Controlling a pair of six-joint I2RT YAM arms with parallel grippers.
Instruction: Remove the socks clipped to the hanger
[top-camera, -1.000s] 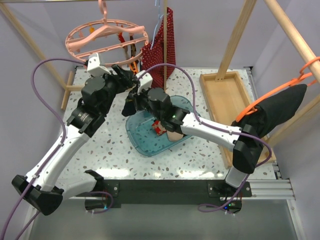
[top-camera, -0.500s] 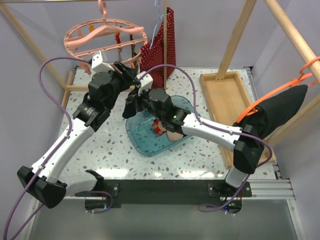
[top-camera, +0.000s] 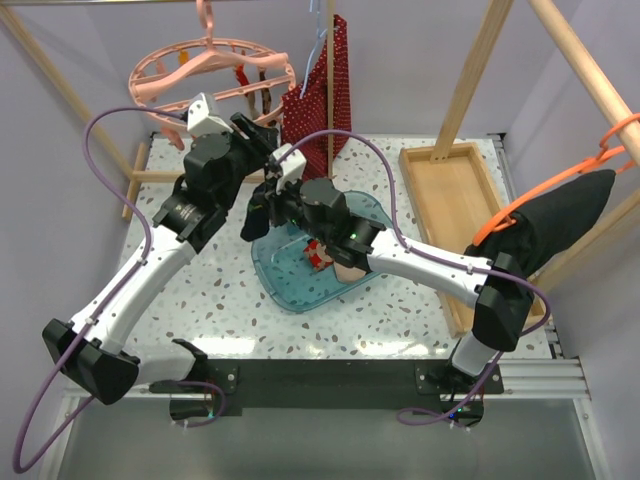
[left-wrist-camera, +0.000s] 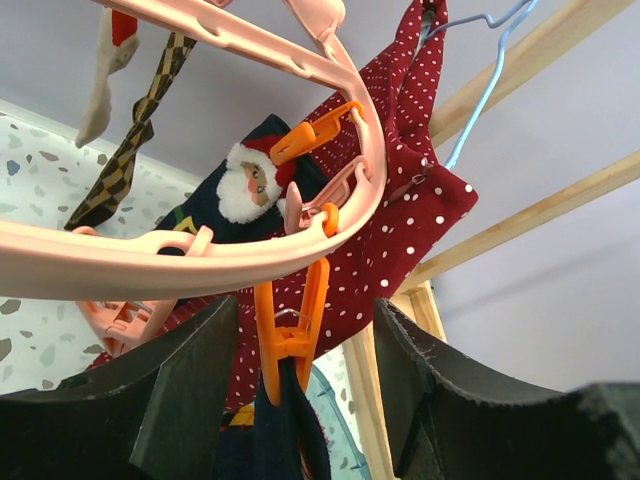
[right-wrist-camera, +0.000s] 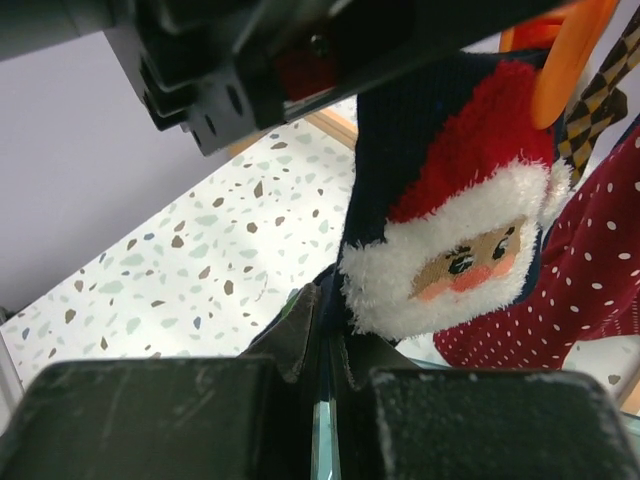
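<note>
While clipped, sock within left end effector

Our left arm swings up and away from us. Its elbow lifts off the near-left corner, and the left gripper moves closer under the hanger. The cable loop above it shifts right and rises. Our right arm settles slightly toward us at the elbow, and the right gripper, pinching a sock, stays almost still.
</note>
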